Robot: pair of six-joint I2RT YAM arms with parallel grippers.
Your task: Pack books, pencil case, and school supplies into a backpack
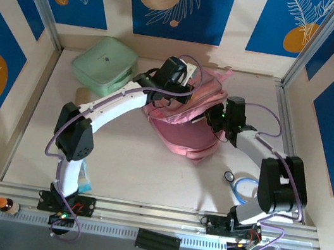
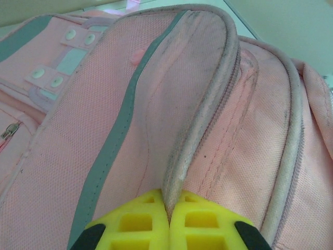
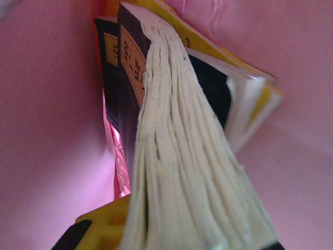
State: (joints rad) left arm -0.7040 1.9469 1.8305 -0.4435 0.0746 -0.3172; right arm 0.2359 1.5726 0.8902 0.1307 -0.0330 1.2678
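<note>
Left wrist: left end effector point(image 2: 169, 223) cropped by the bottom edge, just the yellow fingertips point(image 2: 136, 225) in frame. The backpack point(image 2: 156, 120) runs off every side but the top, and its piping edge vanishes between the pads.
Right wrist: books point(image 3: 177, 156) have their near ends cut by the bottom edge, the nearest one's far end in plain view. Page block blurred, cover print unreadable.
Top view: right end effector point(image 1: 214, 121) tips buried in the backpack mouth. Pale blue item point(image 1: 85, 180) on the desk point(image 1: 147, 166) sits half under the left arm, can't ID.

The backpack point(image 2: 130, 135) is matt woven cloth, the books point(image 3: 182, 172) rough-edged paper.
</note>
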